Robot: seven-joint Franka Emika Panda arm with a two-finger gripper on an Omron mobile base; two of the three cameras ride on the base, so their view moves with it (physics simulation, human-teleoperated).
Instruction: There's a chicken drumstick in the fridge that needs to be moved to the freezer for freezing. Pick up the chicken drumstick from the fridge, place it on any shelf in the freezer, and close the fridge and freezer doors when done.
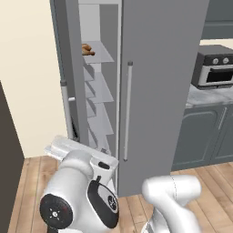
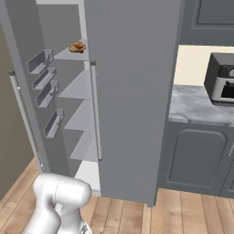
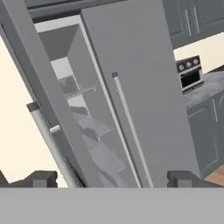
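Note:
The chicken drumstick, a small tan-brown lump, lies on an upper shelf of the freezer, the narrow left compartment. The freezer door stands swung open to the left, with small bins on its inner side and a silver bar handle. The fridge door is shut flat, so the fridge inside is hidden. My gripper is open and empty, well back from the unit and facing the open freezer and the fridge door's handle.
A grey counter with dark cabinets below runs to the right of the unit and carries a small oven. A beige wall and a dark panel close the left side. Wooden floor lies in front.

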